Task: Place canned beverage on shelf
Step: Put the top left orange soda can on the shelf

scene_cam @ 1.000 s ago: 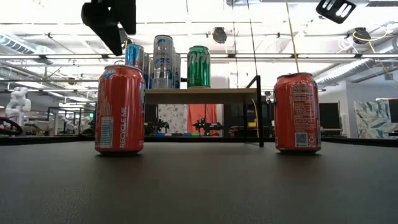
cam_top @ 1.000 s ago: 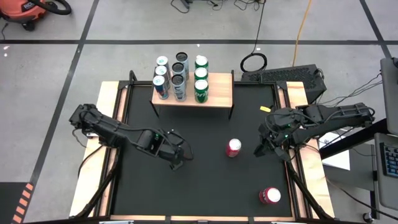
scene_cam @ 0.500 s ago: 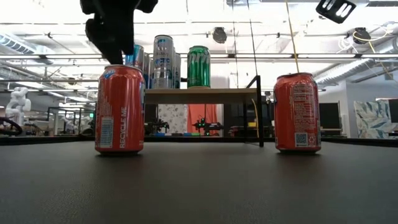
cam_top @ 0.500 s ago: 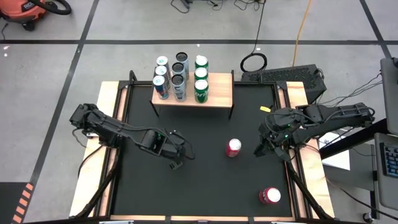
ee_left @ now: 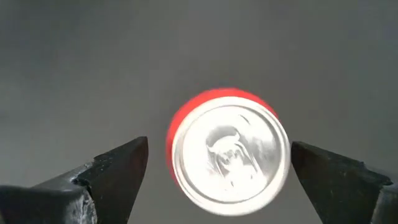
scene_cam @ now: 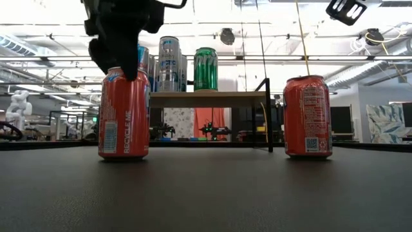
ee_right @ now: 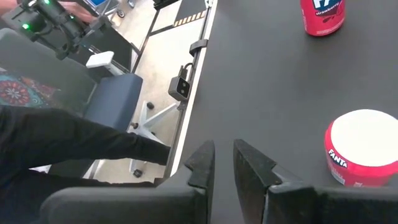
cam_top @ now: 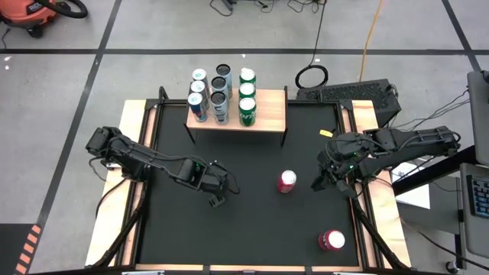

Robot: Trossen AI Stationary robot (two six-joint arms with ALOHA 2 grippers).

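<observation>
The left end effector (cam_top: 216,197) hangs over the left half of the black surface (cam_top: 252,229), its jaws spread wide and gripping nothing. In the left wrist view its two dark fingers (ee_left: 118,171) stand on either side of the silver top of a red can (ee_left: 228,152), with bare surface showing between each finger and the can. The low view shows the same end effector directly above this upright can (scene_cam: 123,113), its fingers down about the can's top rim; whether they touch it I cannot tell. From the high view the can is hidden under the arm. A second red can (cam_top: 286,181) stands upright near the middle of the surface, and the right end effector (cam_top: 317,183) waits just beside it on its right, apart from it, jaws drawn nearly together and empty. A third red can (cam_top: 331,241) stands near the front right corner, well apart from the others. The shelf (cam_top: 263,114) sits at the back of the surface; nine cans stand on it in three rows – blue at the left, dark in the middle, green at the right – and the board's right-hand strip is bare wood.
</observation>
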